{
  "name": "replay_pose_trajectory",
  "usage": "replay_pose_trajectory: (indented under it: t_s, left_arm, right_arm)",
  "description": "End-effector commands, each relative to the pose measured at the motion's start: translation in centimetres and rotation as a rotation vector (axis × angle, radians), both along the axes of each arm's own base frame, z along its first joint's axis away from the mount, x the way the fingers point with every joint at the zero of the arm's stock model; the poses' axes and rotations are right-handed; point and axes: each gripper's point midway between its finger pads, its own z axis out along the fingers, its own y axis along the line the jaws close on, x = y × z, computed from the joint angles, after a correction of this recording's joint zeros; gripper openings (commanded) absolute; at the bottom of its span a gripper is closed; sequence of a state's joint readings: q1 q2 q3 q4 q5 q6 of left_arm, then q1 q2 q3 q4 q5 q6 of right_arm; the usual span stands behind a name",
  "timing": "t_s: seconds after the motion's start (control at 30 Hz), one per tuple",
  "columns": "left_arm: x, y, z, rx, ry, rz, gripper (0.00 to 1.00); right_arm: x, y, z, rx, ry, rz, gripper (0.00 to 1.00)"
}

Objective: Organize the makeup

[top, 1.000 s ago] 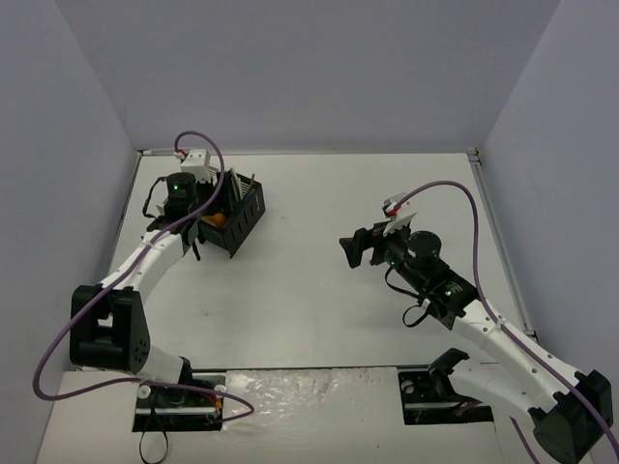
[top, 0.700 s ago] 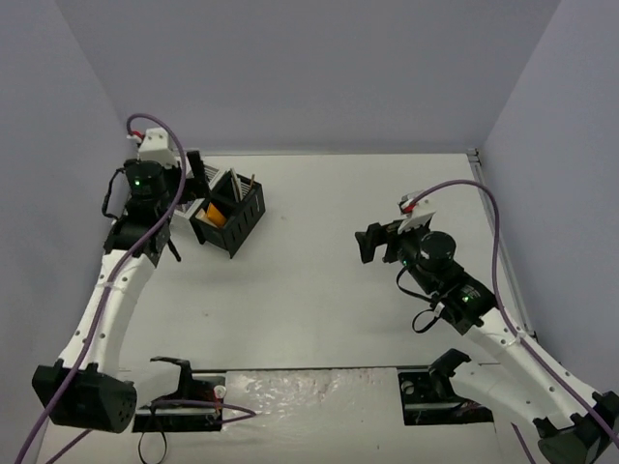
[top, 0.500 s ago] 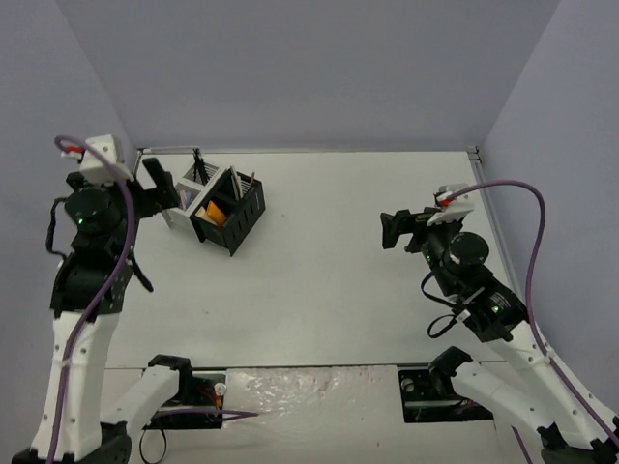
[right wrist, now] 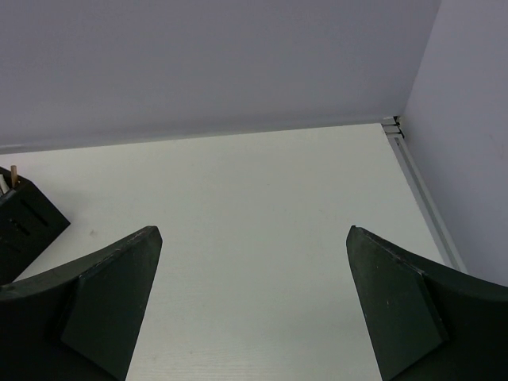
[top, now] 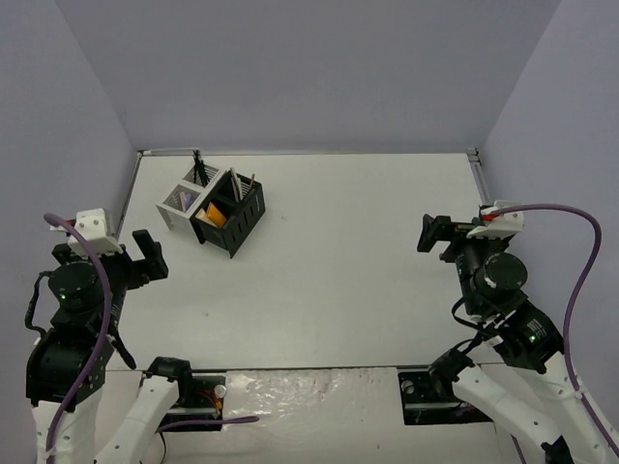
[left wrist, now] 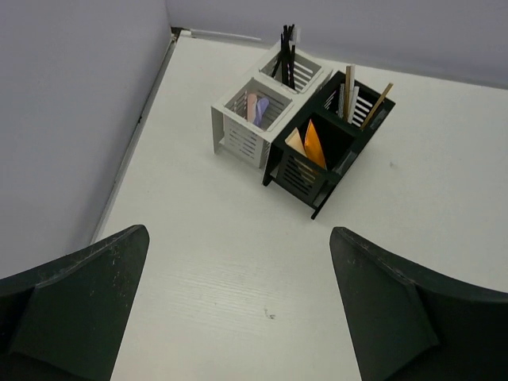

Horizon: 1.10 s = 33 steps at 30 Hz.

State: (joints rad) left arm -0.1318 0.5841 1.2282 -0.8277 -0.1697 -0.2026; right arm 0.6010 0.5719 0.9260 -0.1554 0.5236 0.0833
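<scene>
The makeup stands in two joined mesh boxes at the far left of the table. In the white box (left wrist: 242, 131) are a lilac looped piece (left wrist: 261, 109), a pink stick (left wrist: 251, 104) and black pencils (left wrist: 287, 57). The black box (left wrist: 305, 171) holds an orange tube (left wrist: 315, 144), a beige stick (left wrist: 295, 141) and tan pencils (left wrist: 376, 104). My left gripper (top: 150, 261) hangs open and empty, well back from the boxes (top: 215, 210) near the left wall. Far to their right, my right gripper (top: 437, 233) is open and empty, and only the black box's corner (right wrist: 24, 218) shows in its wrist view.
Grey walls close the table on the left, back and right. A metal rail (top: 503, 242) runs along the right edge, and another runs along the left edge (left wrist: 139, 127). The arm bases sit at the near edge (top: 184, 396).
The left gripper has opened, left the boxes and drawn back toward the near left. The right arm has withdrawn to the right. The boxes have stayed put.
</scene>
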Motion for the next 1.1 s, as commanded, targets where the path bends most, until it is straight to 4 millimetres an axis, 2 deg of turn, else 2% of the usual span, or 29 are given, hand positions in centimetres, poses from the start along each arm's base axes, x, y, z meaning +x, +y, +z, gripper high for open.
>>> replay_pose_trajectory:
  t_s: [0.0, 0.4, 1.07]
  left_arm:
    - [0.0, -0.5, -1.4, -0.009, 0.043, -0.02, 0.97]
    - [1.4, -1.2, -6.2, -0.039, 0.098, -0.028, 0.97]
    - [2.1, -2.1, -6.6, -0.07, 0.095, -0.06, 0.97]
  right_arm:
    - [-0.1, -1.3, 1.5, 0.012, -0.047, -0.066, 1.0]
    - [-0.1, -1.3, 1.0, 0.011, -0.039, -0.074, 1.0]
    - [-0.1, -1.1, 1.0, 0.008, -0.038, -0.066, 1.0]
